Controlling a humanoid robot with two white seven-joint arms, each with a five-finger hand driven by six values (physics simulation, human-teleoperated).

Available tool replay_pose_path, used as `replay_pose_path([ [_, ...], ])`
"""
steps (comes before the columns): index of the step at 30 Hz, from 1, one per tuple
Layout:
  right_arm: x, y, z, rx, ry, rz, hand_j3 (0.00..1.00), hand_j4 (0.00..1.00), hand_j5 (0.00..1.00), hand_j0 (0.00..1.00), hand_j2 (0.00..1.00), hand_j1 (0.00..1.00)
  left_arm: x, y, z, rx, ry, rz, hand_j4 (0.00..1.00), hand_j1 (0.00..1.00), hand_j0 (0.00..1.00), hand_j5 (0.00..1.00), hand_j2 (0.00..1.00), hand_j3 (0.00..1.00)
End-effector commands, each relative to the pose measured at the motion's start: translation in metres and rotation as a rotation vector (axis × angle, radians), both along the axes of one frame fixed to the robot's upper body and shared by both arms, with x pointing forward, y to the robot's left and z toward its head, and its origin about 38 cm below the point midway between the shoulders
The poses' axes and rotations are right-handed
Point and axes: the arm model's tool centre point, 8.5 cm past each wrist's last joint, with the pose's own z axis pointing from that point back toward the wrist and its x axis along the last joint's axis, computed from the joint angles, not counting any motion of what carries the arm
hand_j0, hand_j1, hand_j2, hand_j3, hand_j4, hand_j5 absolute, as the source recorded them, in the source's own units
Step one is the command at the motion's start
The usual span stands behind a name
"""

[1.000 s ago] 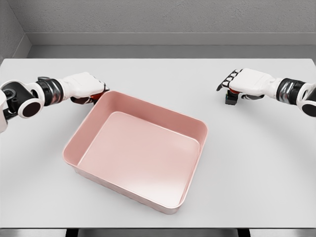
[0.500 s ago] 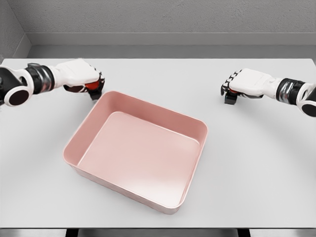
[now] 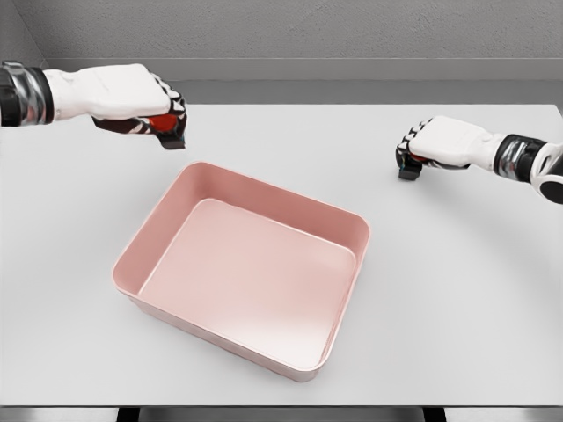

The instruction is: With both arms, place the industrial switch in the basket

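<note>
Reaching in from the left edge at about 10 o'clock of the view, the left hand (image 3: 132, 98) had its fingers curled tightly around a red and black industrial switch (image 3: 165, 128), which showed beneath the palm and seemed lifted clear of the table (image 3: 281, 369). That hand hung just beyond the far left corner of the pink basket (image 3: 347, 303), at roughly 11 o'clock from the basket's middle, and was not touching the rim.

Nothing lay inside the basket, a shallow rectangular tub turned at an angle at the centre of the white tabletop.

Further right, at about 2 o'clock from the basket and well apart from it, the right hand (image 3: 440, 145) came in from the right edge. Its fingers were closed in a fist over a second switch (image 3: 408, 169), of which only a small dark part showed under the knuckles; whether this one rested on the table or was raised could not be told.
</note>
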Motion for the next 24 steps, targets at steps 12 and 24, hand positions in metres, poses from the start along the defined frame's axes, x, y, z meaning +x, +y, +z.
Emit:
replay_pose_path([
  [12, -0.001, -0.019, 0.028, 0.033, -0.065, -0.032, 0.51, 0.51, 0.51, 0.51, 0.51, 0.51, -0.043, -0.019, 0.005, -0.046, 0.087, -0.247, 0.49, 0.49, 0.49, 0.49, 0.49, 0.49],
  [24, -0.023, -0.012, 0.048, 0.051, -0.115, 0.042, 0.51, 0.51, 0.51, 0.51, 0.51, 0.51, -0.051, -0.055, -0.043, 0.007, 0.184, -0.339, 0.52, 0.52, 0.52, 0.52, 0.52, 0.52],
])
